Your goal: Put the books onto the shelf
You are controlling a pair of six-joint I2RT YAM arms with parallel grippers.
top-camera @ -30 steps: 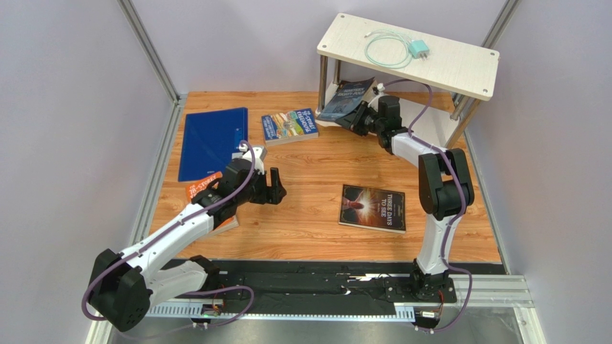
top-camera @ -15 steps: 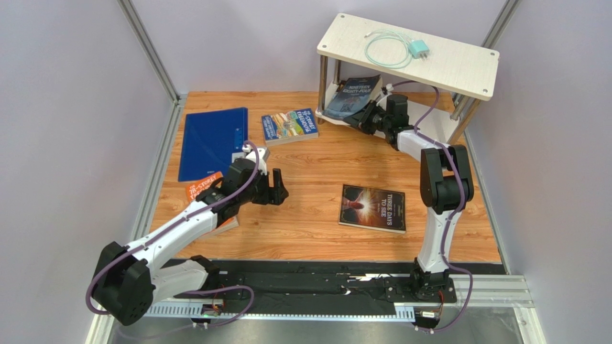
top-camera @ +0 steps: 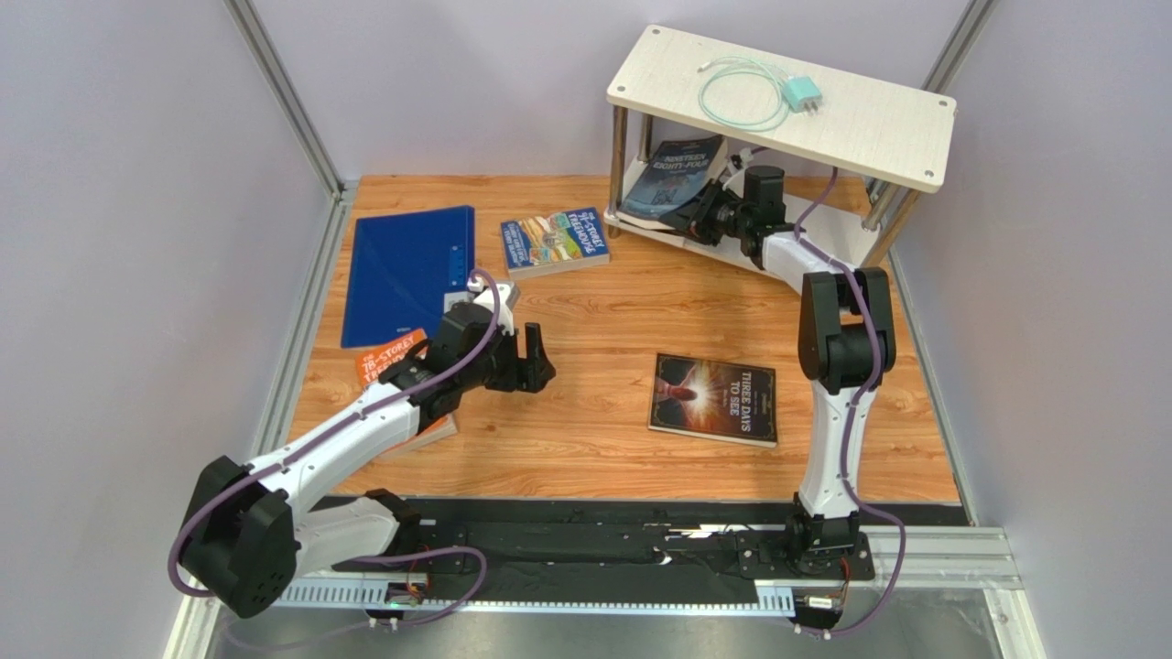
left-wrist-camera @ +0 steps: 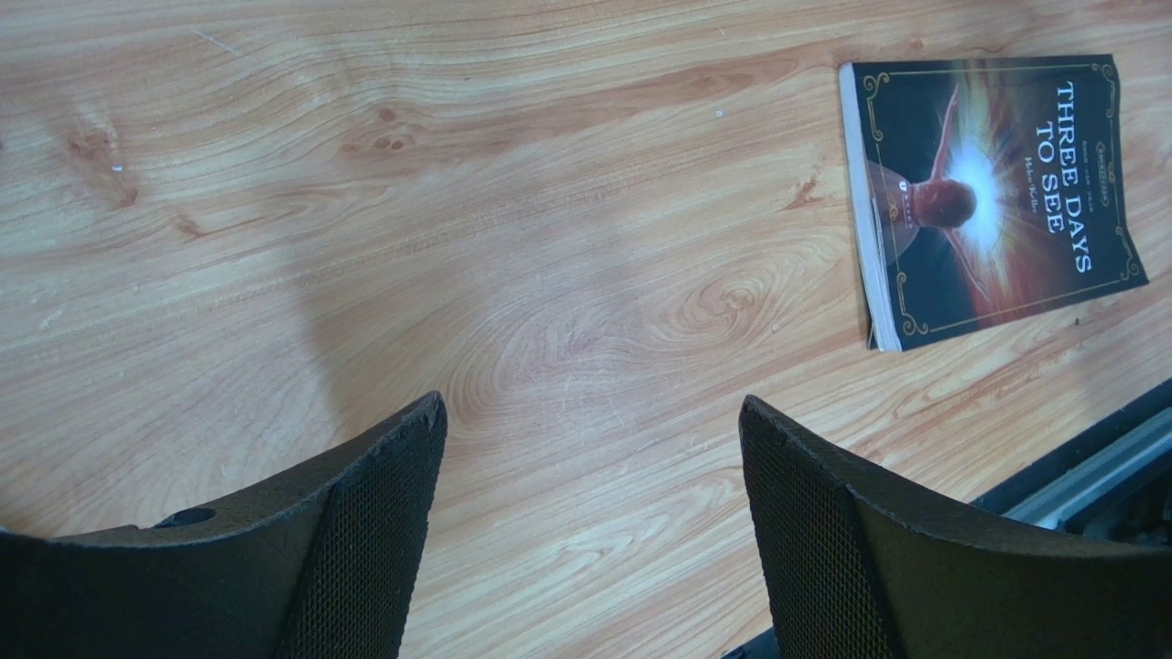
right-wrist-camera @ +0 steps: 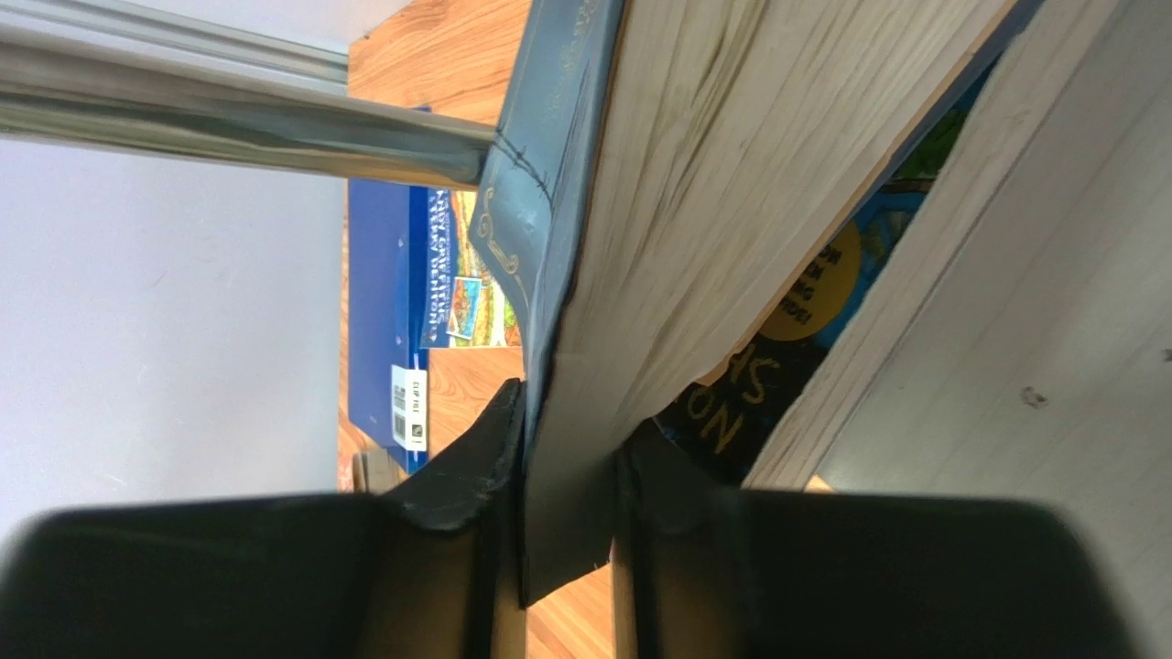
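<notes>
The right end effector (right-wrist-camera: 571,446) clamped "Nineteen Eighty-Four" (top-camera: 684,170), pushed deeper onto the lower tier of the shelf (top-camera: 881,131) than a second earlier. The left end effector (left-wrist-camera: 592,426) gaped wide over the table (left-wrist-camera: 550,206), with "Three Days to See" (left-wrist-camera: 997,192) ahead to its right.

Robotics lab test cell: wood-grain table (top-camera: 605,330) enclosed by plain pale panels (top-camera: 138,206) on aluminium posts (top-camera: 282,94); left arm (top-camera: 344,433), right arm (top-camera: 826,453) bolted to black base rail (top-camera: 619,542).
</notes>
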